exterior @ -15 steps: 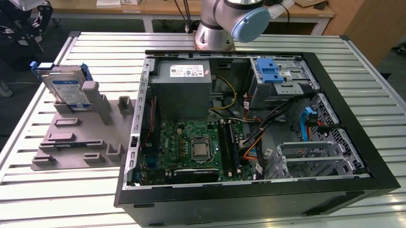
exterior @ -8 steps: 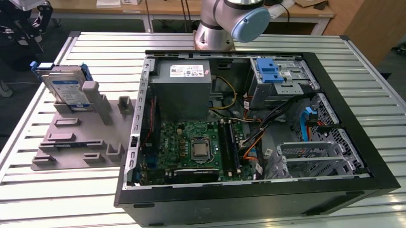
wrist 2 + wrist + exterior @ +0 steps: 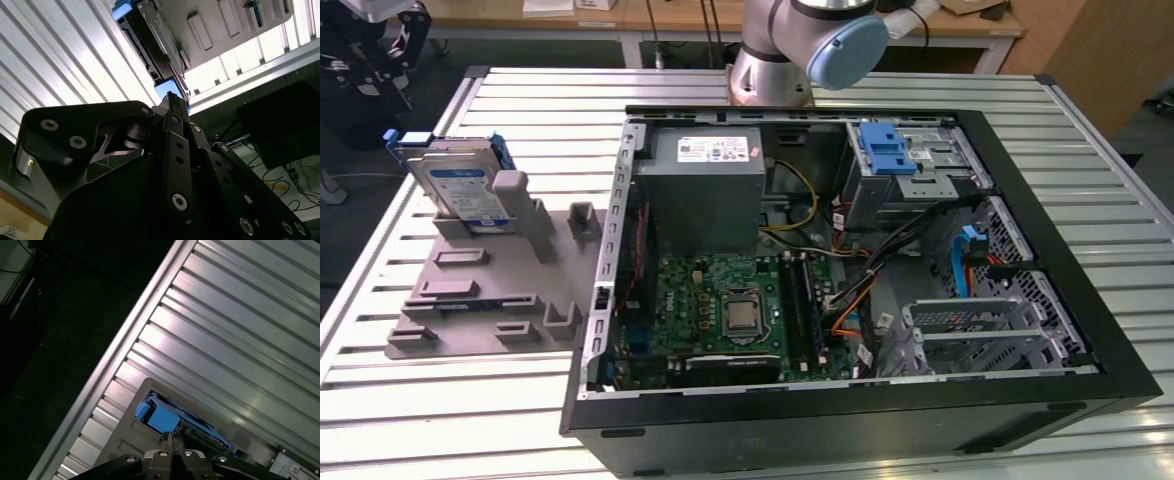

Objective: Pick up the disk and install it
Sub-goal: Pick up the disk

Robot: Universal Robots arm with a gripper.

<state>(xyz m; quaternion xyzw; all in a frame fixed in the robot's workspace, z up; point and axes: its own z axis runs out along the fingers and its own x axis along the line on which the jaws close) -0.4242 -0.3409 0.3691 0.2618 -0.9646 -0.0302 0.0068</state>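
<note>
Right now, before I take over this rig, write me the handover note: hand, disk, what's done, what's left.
State of the hand: shut, holding nothing. In the first wrist view it points toward the disk's blue bracket; no contact shows.
The disk stands on edge in the grey holder on the table, at the exterior view's left of the open computer case.
Done: nothing that shows; the disk is not picked up.
Left: the pick-up and the install.
</note>
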